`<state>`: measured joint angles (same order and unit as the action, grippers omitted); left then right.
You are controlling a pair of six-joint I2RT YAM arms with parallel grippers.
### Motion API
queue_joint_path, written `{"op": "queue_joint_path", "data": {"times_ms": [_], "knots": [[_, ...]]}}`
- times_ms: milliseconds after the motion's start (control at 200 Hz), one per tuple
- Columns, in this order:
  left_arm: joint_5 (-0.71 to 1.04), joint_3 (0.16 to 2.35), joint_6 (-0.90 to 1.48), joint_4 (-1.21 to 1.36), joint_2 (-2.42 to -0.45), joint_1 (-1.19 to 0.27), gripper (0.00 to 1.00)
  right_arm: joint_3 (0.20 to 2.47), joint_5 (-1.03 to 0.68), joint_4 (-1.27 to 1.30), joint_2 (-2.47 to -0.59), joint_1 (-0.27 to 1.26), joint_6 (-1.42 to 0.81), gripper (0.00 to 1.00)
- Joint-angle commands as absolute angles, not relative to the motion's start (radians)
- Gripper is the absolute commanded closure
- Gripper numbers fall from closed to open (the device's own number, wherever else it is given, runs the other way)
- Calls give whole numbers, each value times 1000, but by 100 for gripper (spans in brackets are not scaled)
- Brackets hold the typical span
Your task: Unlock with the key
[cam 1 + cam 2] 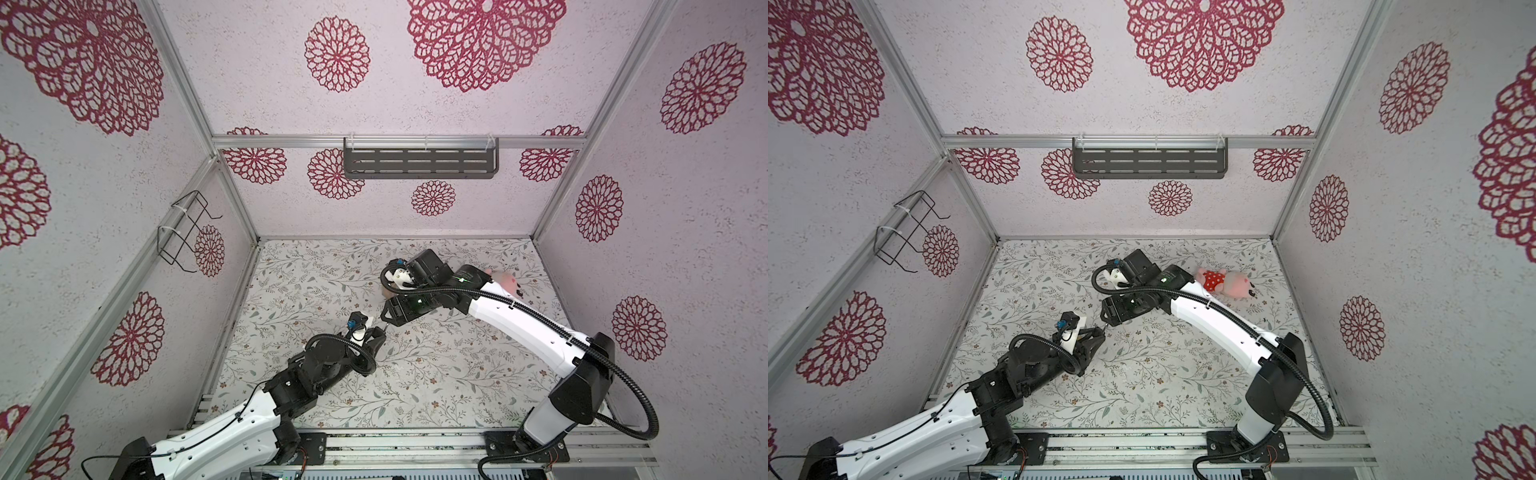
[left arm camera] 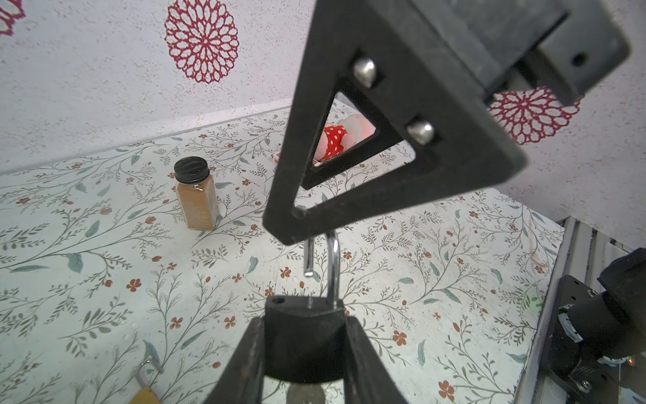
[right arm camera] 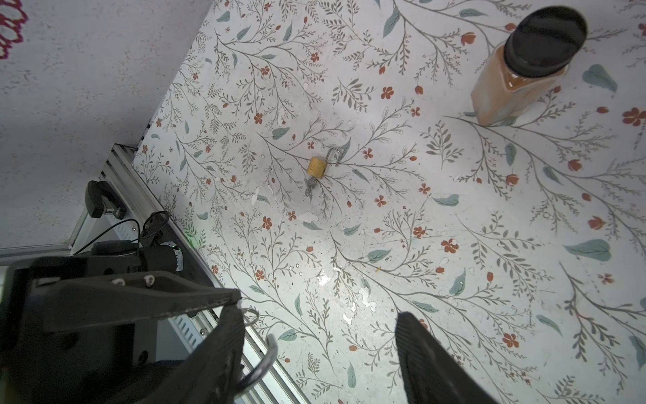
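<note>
Floral-patterned tabletop lies mostly open; a black-lidded glass jar of brown powder and a pink plush toy seemingly crowd its far side.

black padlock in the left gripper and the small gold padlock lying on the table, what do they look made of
Matte black padlock: dull, even body, probably coated metal, though plastic casing is possible. Its silver U-shaped shackle: mirror-bright, likely chromed steel. Small gold padlock: yellow satin sheen suggests brass, with a shiny steel-looking shackle.

Pale walls carry crimson rosettes — a grey shelf on the back one, a wire rack left; table floral-printed.
</note>
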<state>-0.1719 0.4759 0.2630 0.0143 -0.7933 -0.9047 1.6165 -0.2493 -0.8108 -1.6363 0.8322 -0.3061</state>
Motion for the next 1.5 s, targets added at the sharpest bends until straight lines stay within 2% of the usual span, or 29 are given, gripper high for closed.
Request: {"op": "queue_joint_path", "data": {"times_ms": [0, 225, 550, 831, 1106, 1491], "knots": [[-175, 508, 253, 58, -789, -896, 100, 1628, -197, -841, -1617, 829, -288, 29], [-195, 494, 255, 71, -766, -895, 100, 1624, -191, -855, -1610, 814, -261, 29], [-206, 498, 261, 85, -780, -891, 100, 1529, -281, -764, -1535, 812, -267, 29], [-226, 520, 298, 60, -805, -891, 100, 1418, -224, -710, -1453, 758, -307, 28], [-266, 613, 509, -64, -881, -893, 100, 1196, -212, -575, -1312, 618, -389, 26], [-313, 764, 908, -283, -1199, -895, 100, 882, -258, -357, -1135, 460, -520, 24]]}}
